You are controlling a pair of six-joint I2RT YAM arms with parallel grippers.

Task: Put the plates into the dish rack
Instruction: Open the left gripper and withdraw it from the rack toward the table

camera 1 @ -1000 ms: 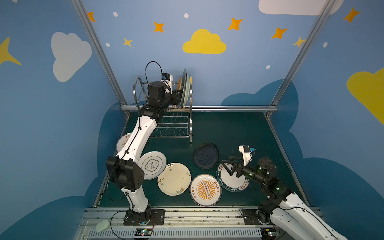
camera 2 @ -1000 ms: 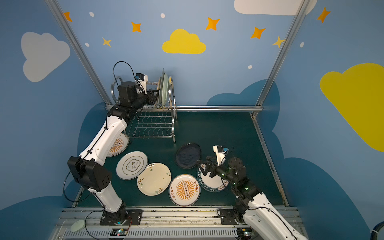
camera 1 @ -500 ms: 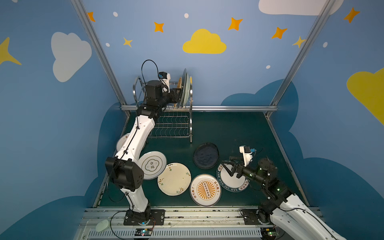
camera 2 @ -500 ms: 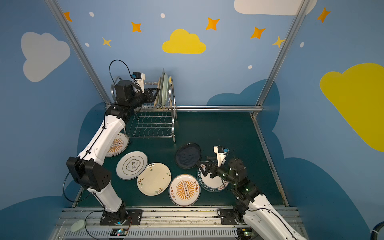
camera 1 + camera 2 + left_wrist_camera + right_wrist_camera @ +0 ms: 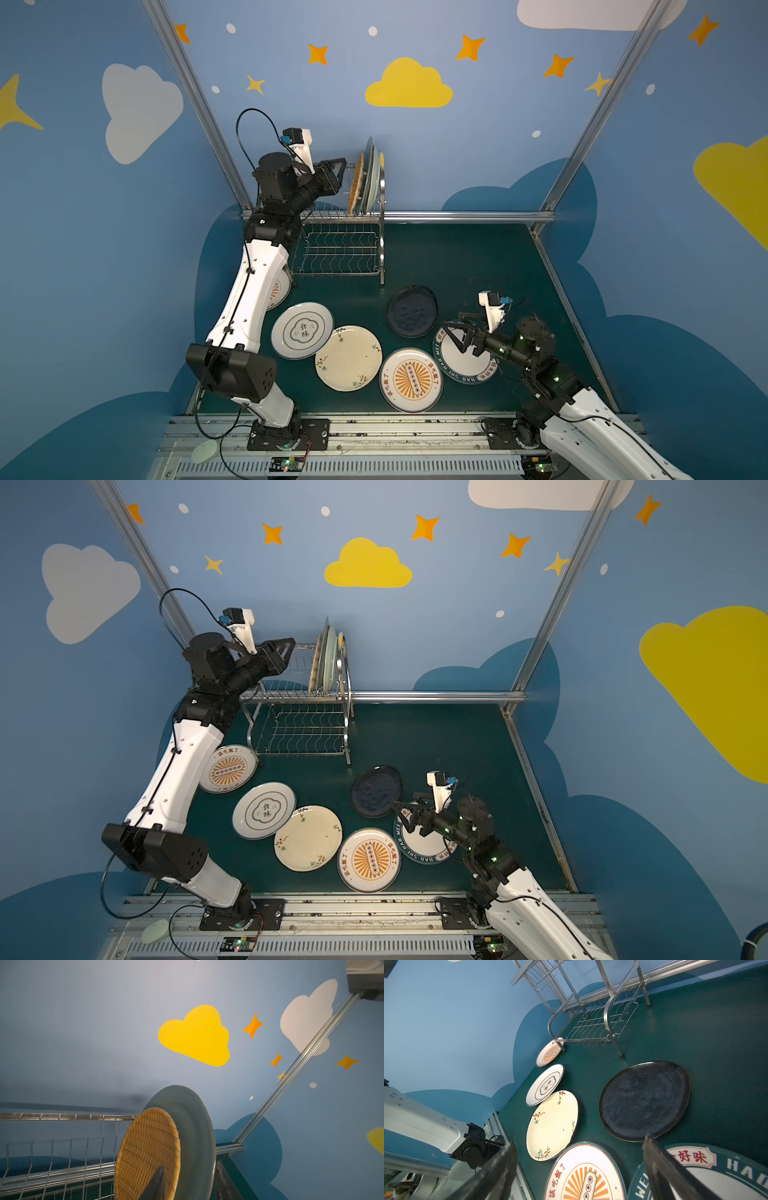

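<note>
The steel dish rack (image 5: 340, 249) stands at the back left. A yellow woven plate (image 5: 355, 185) and a pale green plate (image 5: 371, 178) stand upright in its upper tier. My left gripper (image 5: 338, 170) is open just left of them, holding nothing; the left wrist view shows the woven plate (image 5: 145, 1151) in front of the green one (image 5: 193, 1126). Flat on the mat lie a black plate (image 5: 411, 309), a teal-rimmed plate (image 5: 465, 365), a sunburst plate (image 5: 411, 378), a cream floral plate (image 5: 348, 357) and a cloud-emblem plate (image 5: 302, 330). My right gripper (image 5: 451, 334) hangs wide open over the teal-rimmed plate's edge.
A second sunburst plate (image 5: 228, 769) lies by the rack's front left leg, partly behind my left arm in a top view. The rack's wavy lower shelf (image 5: 305, 733) holds nothing. Blue walls and metal frame posts (image 5: 457, 216) close in the green mat (image 5: 478, 257).
My left gripper has pulled back to the left, away from the racked plates, with its jaws apart. The right gripper has hardly moved.
</note>
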